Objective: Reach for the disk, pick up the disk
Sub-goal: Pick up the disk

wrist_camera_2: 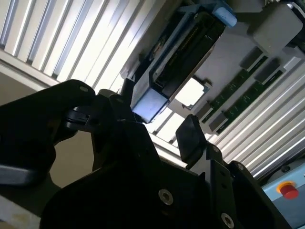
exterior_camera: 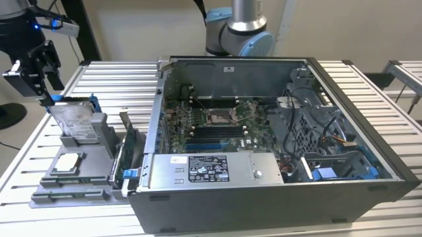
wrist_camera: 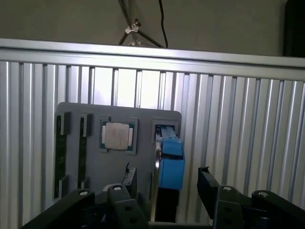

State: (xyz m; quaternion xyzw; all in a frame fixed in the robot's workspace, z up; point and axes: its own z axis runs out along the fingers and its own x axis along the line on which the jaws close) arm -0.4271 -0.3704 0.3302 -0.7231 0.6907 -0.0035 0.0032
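Note:
The disk (exterior_camera: 74,121) is a silver-grey hard drive in a bright blue carrier. It stands on edge in a grey holder (exterior_camera: 92,148) at the exterior view's left. My black gripper (exterior_camera: 47,98) hangs just above the disk's top edge, at its left corner. In the first wrist view the disk's blue edge (wrist_camera: 170,160) lies between the two spread fingers (wrist_camera: 207,183), and my gripper (wrist_camera: 167,183) is open around it with gaps on both sides. The second wrist view shows the disk (wrist_camera_2: 181,57) end-on beyond my gripper (wrist_camera_2: 159,119).
A small square processor chip (exterior_camera: 68,163) lies in the holder in front of the disk. The open computer case (exterior_camera: 277,128) stands close on the exterior view's right. Green memory sticks (wrist_camera_2: 238,90) sit in the holder's slots. Everything rests on a slatted metal table (exterior_camera: 118,84).

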